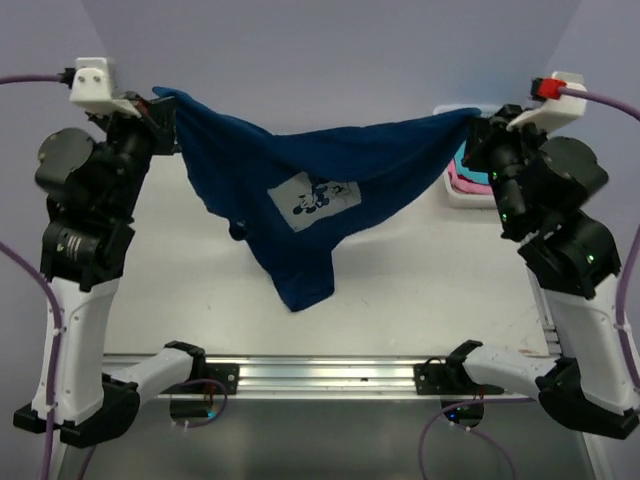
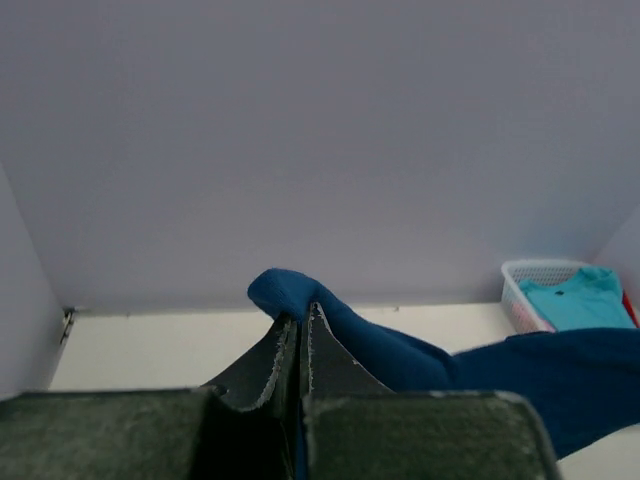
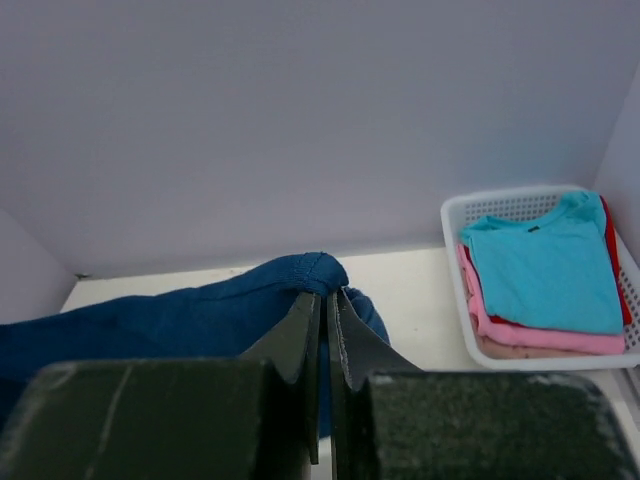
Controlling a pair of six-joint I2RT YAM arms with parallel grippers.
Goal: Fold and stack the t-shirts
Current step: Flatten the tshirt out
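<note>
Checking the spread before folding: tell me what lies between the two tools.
The navy t-shirt spans the whole gap, one end pinched in the left tool, the other in the right tool, sagging midway. The top view shows it.

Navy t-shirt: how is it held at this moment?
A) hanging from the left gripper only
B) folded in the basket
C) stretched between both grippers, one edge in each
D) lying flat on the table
C: the left gripper and right gripper are each shut on an edge of the navy t-shirt, which sags between them.
</note>
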